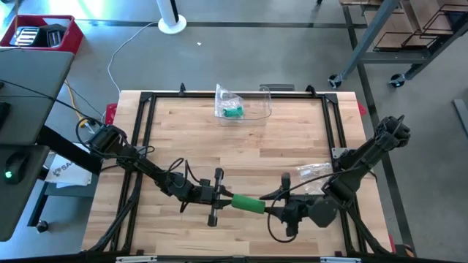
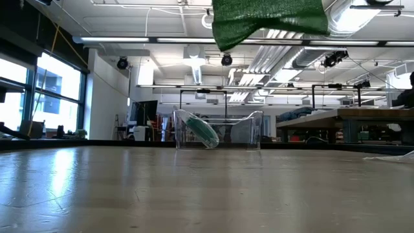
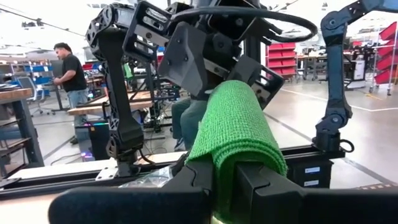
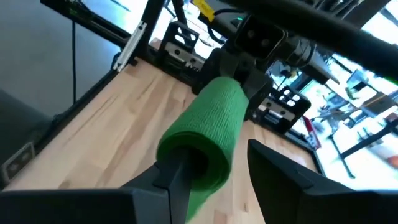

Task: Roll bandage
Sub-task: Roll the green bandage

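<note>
A green bandage (image 1: 247, 204), rolled into a loose tube, hangs level in the air above the table's near middle between my two grippers. In the low view it shows only at the top edge, well above the tabletop. My left gripper (image 1: 225, 197) comes from the table's left and is shut on the roll's left end. My right gripper (image 1: 272, 210) comes from the right with its jaws apart. One finger (image 4: 180, 171) goes into the roll's hollow, and the other finger (image 4: 273, 165) stands beside the roll with a gap showing. My left gripper pinches the roll's left end (image 3: 231, 163) between its two fingers, level, from the table's left and along the roll; several layers fold over between them. The roll is lifted clear. My right gripper has one finger inside the roll's open right end (image 4: 198, 163), entering level from the right along the roll. The outer finger does not touch.
A clear plastic box (image 1: 252, 109) with a bagged green bandage (image 1: 232, 111) stands at the table's far middle. A crumpled clear bag (image 1: 313, 172) lies near the right edge. The bare wood between the box and the grippers is free.
</note>
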